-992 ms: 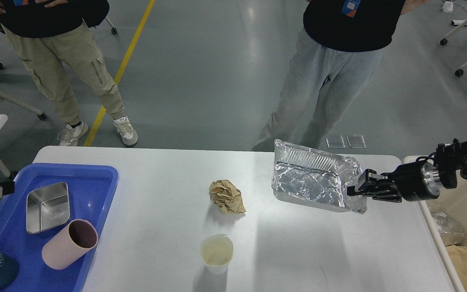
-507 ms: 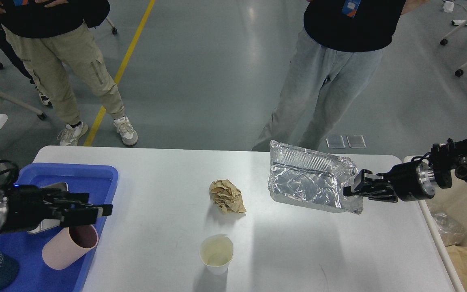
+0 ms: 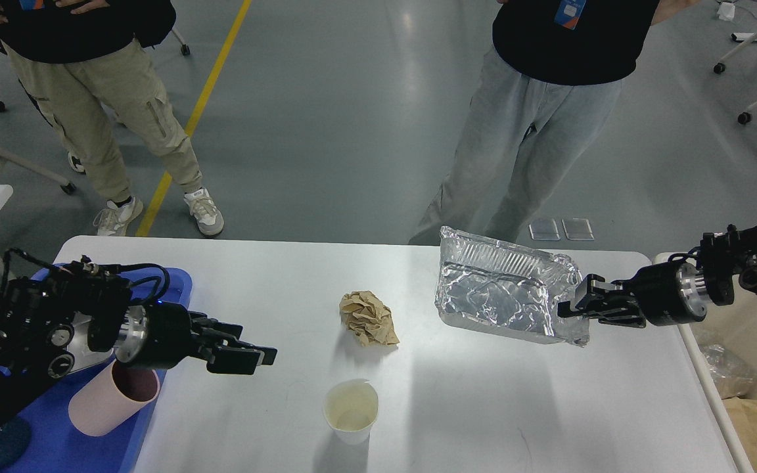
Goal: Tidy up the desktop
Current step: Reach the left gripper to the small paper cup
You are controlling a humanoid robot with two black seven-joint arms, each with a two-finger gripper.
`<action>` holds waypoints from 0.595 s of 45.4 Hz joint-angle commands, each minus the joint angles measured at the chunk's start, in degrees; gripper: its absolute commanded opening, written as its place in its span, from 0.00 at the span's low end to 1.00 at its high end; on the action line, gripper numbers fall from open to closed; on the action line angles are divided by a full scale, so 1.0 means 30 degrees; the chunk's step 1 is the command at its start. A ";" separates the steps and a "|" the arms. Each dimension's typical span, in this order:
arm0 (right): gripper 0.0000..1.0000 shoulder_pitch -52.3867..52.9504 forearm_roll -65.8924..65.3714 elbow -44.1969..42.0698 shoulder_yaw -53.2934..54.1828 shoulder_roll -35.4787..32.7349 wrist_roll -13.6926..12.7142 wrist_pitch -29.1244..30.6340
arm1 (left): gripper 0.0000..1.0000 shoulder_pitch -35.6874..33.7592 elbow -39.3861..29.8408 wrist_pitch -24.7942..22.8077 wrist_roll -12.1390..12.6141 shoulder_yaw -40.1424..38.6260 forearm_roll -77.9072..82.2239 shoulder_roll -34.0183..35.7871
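White rectangular desktop (image 3: 457,407) holds the clutter. Crumpled silver foil tray (image 3: 503,295) hangs tilted over its right side, pinched at the edge by right gripper (image 3: 572,307). Left gripper (image 3: 250,355), fingers parted and empty, sits nearest the white paper cup (image 3: 351,410), which lies to its right and nearer me; crumpled brown paper ball (image 3: 368,318) sits beyond.

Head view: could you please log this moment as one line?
right gripper: shut on crumpled silver foil tray, lifted | left gripper: open, empty | white desktop
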 commanded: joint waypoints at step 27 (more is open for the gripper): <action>0.00 -0.0030 -0.0004 -0.0087 -0.0113 0.0071 0.0008 -0.0001 | 0.95 -0.1164 0.1467 -0.1195 0.0813 0.2075 0.0543 -0.2994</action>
